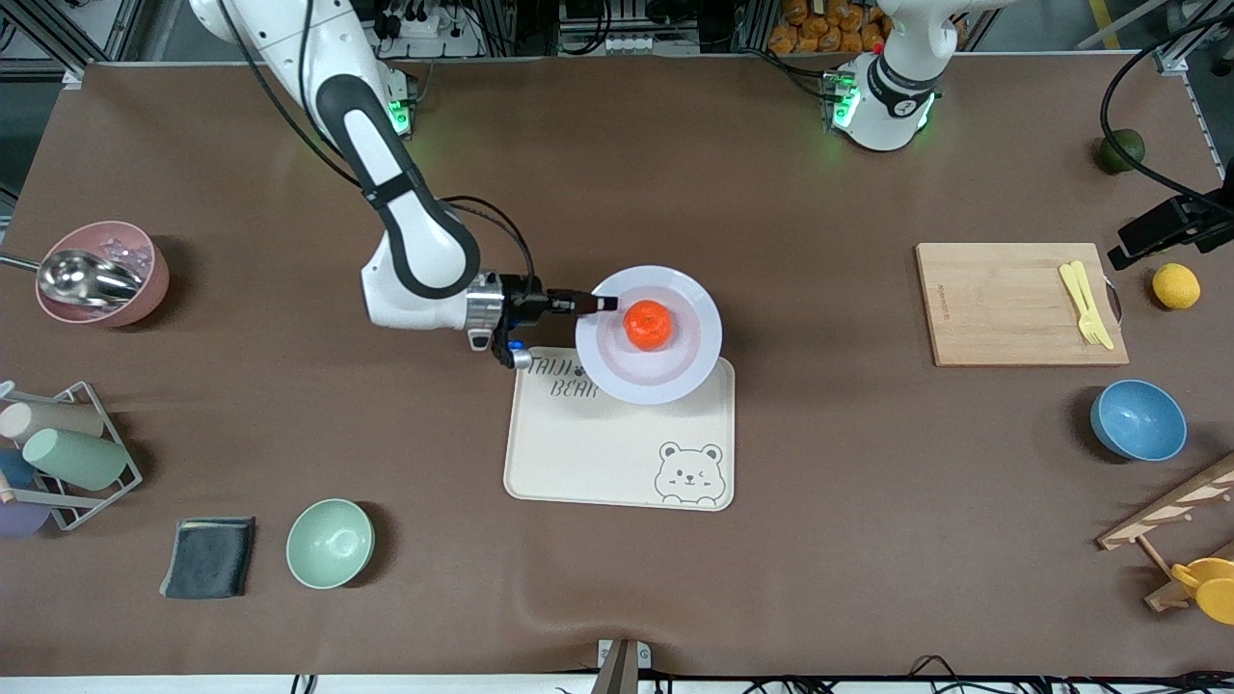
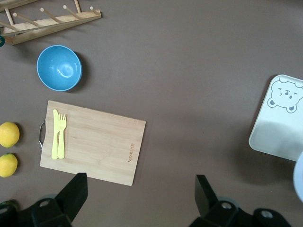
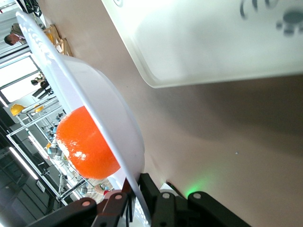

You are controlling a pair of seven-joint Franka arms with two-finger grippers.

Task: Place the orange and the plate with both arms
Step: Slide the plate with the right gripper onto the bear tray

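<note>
The pale plate [image 1: 675, 289] carries the orange [image 1: 648, 324] near its middle. My right gripper [image 1: 603, 304] is shut on the plate's rim at the end toward the right arm and holds the plate over the cream bear tray's [image 1: 617, 453] edge nearest the robots. The right wrist view shows the fingers [image 3: 152, 191] pinching the rim of the plate [image 3: 102, 101], with the orange [image 3: 85, 144] on it and the tray [image 3: 203, 42] below. My left gripper [image 2: 140, 182] is open and empty, high over bare table beside the cutting board [image 2: 94, 142]; it shows at the right edge of the front view.
A cutting board [image 1: 1012, 304] with yellow cutlery [image 1: 1086, 304], a lemon [image 1: 1176, 285], a dark green fruit [image 1: 1122, 150] and a blue bowl [image 1: 1138, 420] lie toward the left arm's end. A mint bowl [image 1: 330, 543], grey cloth [image 1: 208, 557], cup rack [image 1: 67, 458] and pink bowl [image 1: 104, 273] lie toward the right arm's end.
</note>
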